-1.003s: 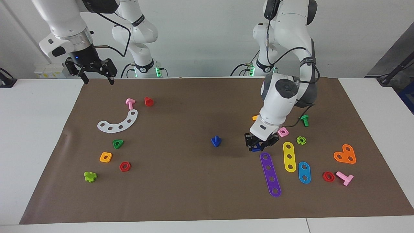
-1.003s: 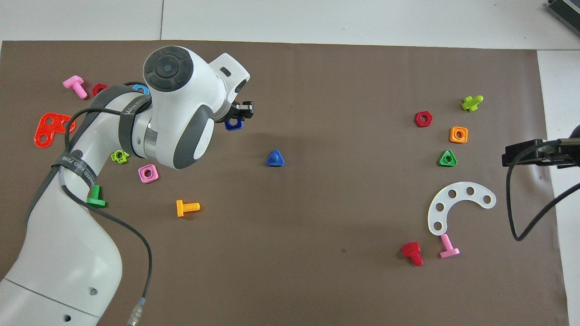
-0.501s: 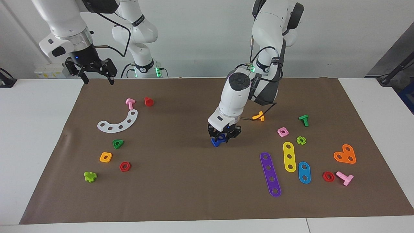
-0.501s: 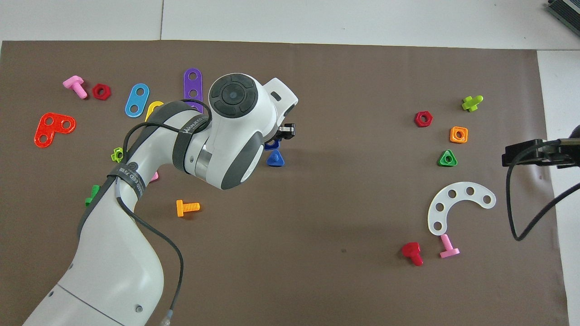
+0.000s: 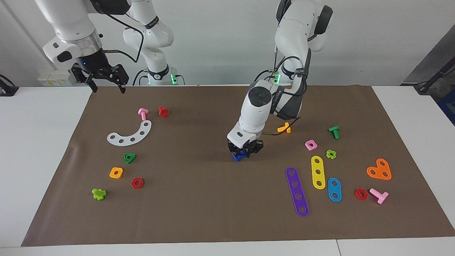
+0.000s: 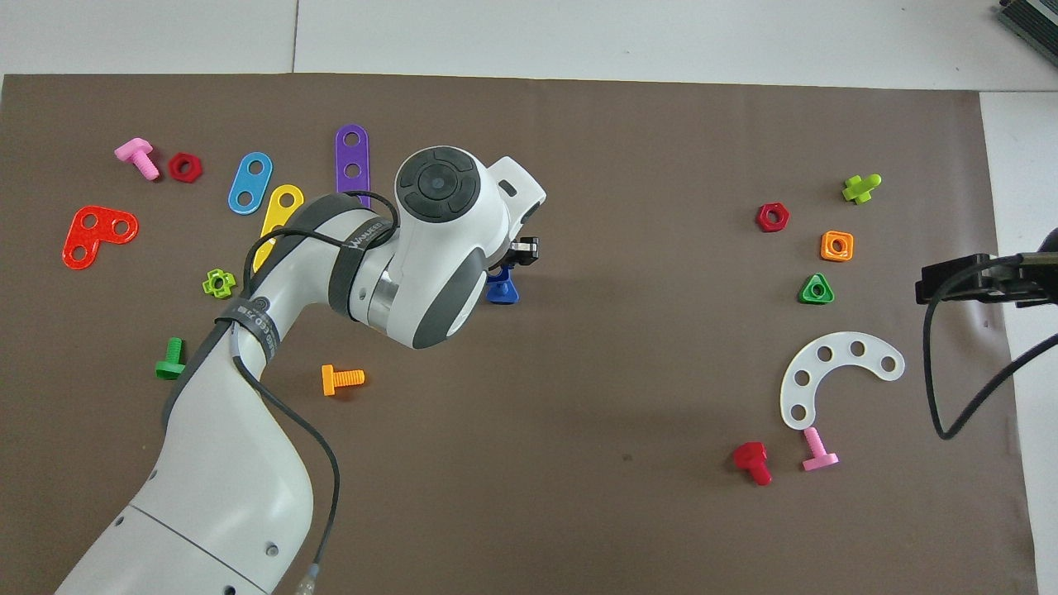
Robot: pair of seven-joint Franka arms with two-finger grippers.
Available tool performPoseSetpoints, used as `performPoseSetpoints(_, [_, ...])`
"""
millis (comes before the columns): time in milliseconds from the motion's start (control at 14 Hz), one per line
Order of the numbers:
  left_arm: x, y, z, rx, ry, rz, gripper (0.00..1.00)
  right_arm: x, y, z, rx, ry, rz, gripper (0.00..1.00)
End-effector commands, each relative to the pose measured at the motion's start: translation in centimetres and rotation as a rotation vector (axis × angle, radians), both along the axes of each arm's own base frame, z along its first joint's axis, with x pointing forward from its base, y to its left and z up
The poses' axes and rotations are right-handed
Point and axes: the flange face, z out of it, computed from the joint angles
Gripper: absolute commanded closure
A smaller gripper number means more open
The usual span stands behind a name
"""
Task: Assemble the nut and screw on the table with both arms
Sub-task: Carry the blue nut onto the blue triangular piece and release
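The dark-blue screw (image 5: 236, 157) (image 6: 502, 292) stands head-down near the middle of the brown mat (image 5: 213, 206) on the table. Directly over it, my left gripper (image 5: 245, 150) is shut on the dark-blue square nut (image 5: 242, 153). The nut sits right at the screw's shank, and I cannot tell whether they touch. In the overhead view the left arm's wrist hides most of the nut and part of the screw. My right gripper (image 5: 105, 81) (image 6: 975, 279) hangs open and waits above the mat's edge at the right arm's end, with nothing in it.
Toward the left arm's end lie purple (image 5: 297, 192), yellow (image 5: 317, 172) and blue (image 5: 334, 189) strips, a pink square nut (image 5: 310, 144) and an orange bolt (image 5: 284, 128). Toward the right arm's end lie a white arc (image 5: 130, 135), a green triangular nut (image 5: 129, 158) and an orange square nut (image 5: 116, 172).
My left gripper carried the nut from beside the purple strip across to the screw, then settled slightly lower over it. The right arm has not moved.
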Motion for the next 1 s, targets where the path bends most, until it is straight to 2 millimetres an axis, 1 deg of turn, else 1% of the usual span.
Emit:
performPoseSetpoints(0, [-1.2, -0.5, -0.5, -0.003, 0.006, -0.008, 0.87, -0.5, -0.1, 0.4, 0.001, 0.004, 0.016, 0.0])
performPoseSetpoints(72, [-1.4, -0.7, -0.5, -0.003, 0.006, -0.013, 0.86, -0.5, -0.1, 0.4, 0.001, 0.004, 0.016, 0.0])
performPoseSetpoints(215, [-1.7, -0.4, -1.1, 0.007, 0.015, -0.013, 0.86, -0.5, -0.1, 0.4, 0.001, 0.004, 0.016, 0.0])
performPoseSetpoints(430, [-1.6, -0.3, -1.1, 0.011, 0.01, -0.013, 0.86, -0.5, -0.1, 0.4, 0.001, 0.004, 0.016, 0.0])
performPoseSetpoints(573, [-2.1, -0.2, -1.4, 0.016, 0.015, -0.015, 0.86, -0.5, -0.1, 0.4, 0.001, 0.004, 0.016, 0.0])
performPoseSetpoints(716, [-2.2, -0.2, -1.8, 0.01, 0.005, -0.014, 0.82, -0.5, 0.0, 0.4, 0.001, 0.004, 0.017, 0.0])
performPoseSetpoints(788, [-2.3, -0.4, -1.6, 0.007, -0.001, -0.017, 0.8, -0.5, -0.1, 0.4, 0.001, 0.004, 0.016, 0.0])
performPoseSetpoints(860, [-2.3, -0.4, -1.6, 0.006, -0.002, -0.017, 0.71, -0.5, -0.1, 0.4, 0.001, 0.004, 0.016, 0.0])
performPoseSetpoints(931, [-2.2, -0.5, -1.5, 0.0, -0.011, -0.018, 0.33, -0.5, -0.1, 0.4, 0.001, 0.004, 0.016, 0.0])
